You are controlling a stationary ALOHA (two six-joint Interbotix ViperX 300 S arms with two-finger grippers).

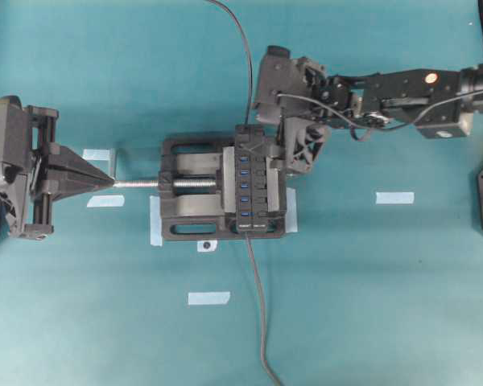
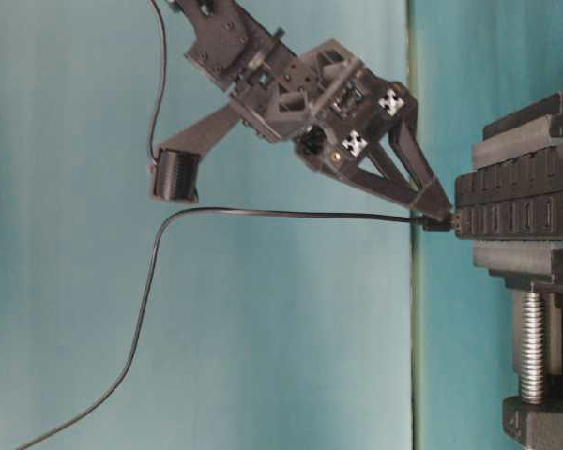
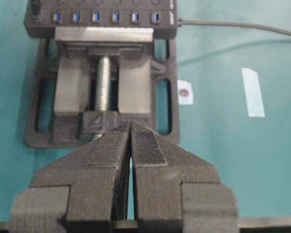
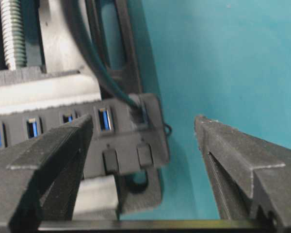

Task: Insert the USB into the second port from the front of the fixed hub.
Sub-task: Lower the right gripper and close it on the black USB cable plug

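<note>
I see my right gripper (image 4: 143, 160) wide open over the fixed hub (image 4: 72, 141), the USB's cable in view from overhead.

We see a matt teal worktop (image 1: 370, 305), a rough, layered matt black plastic left claw (image 3: 131, 145), a bright threaded metal screw (image 3: 103, 82), and the fixed hub (image 1: 253, 189) in smooth black plastic.

Robot lab: teal mat (image 1: 370, 305), tape markers (image 1: 394, 197), bench vise (image 1: 189, 211).
</note>
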